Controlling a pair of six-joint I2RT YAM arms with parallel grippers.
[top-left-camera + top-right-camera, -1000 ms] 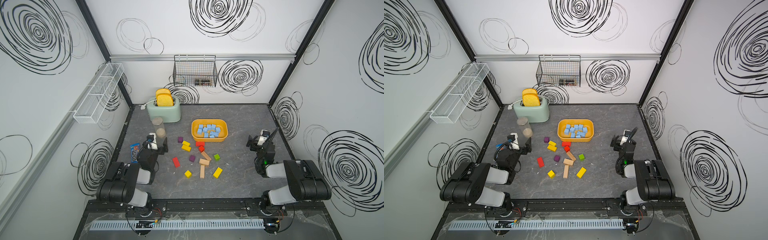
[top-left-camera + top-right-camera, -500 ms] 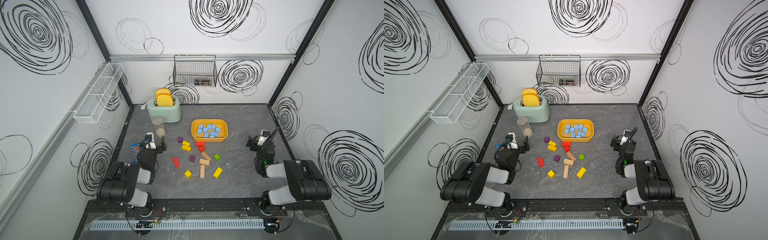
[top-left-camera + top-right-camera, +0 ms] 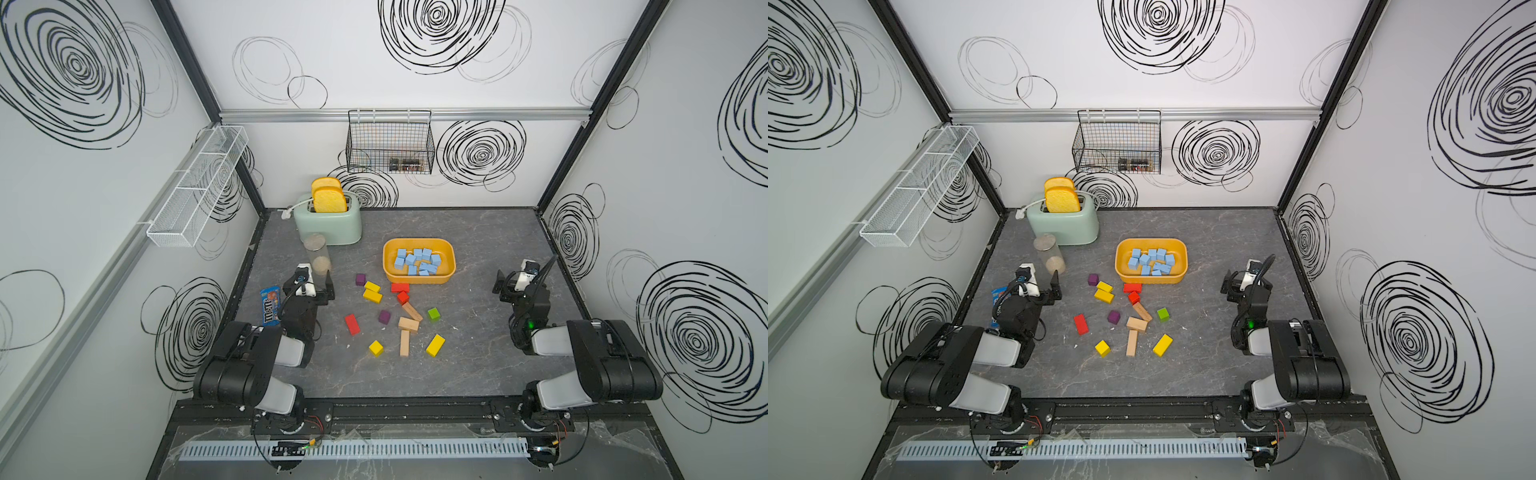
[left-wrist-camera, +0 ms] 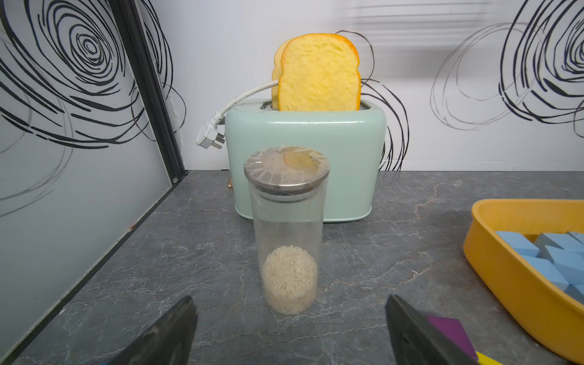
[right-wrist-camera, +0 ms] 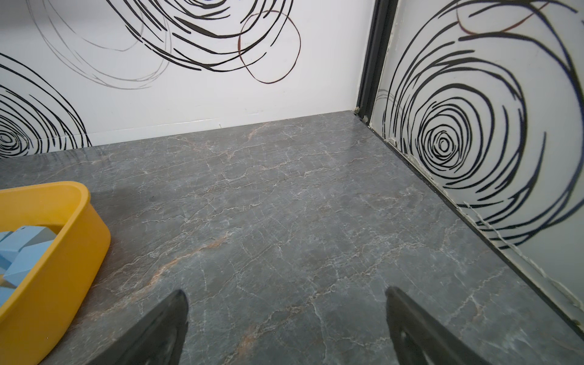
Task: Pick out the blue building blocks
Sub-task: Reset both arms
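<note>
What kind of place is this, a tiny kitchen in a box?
Probably a robot test booth, staged like a kitchen counter: swirl-patterned walls, two robot arms mounted at the front, and props like a toaster and toy blocks.

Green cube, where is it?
In a top view, the green cube sits just right of the tan bricks, nearer the robot than the yellow tray.

In both top views the grey marble-patterned desk (image 3: 478, 232) carries a mint-green toaster (image 3: 328, 226) left of frame centre, a clear lidded jar (image 3: 318, 259) standing upright near it, just below, and a yellow tray (image 3: 417, 279) at centre. A blue candy packet (image 3: 269, 306) lies flat at the desk's left edge. Scattered below the tray are two purple cubes (image 3: 384, 317), four yellow blocks (image 3: 435, 345), three red blocks (image 3: 352, 324), three wooden bricks (image 3: 404, 343) and one green cube (image 3: 433, 314).
</note>
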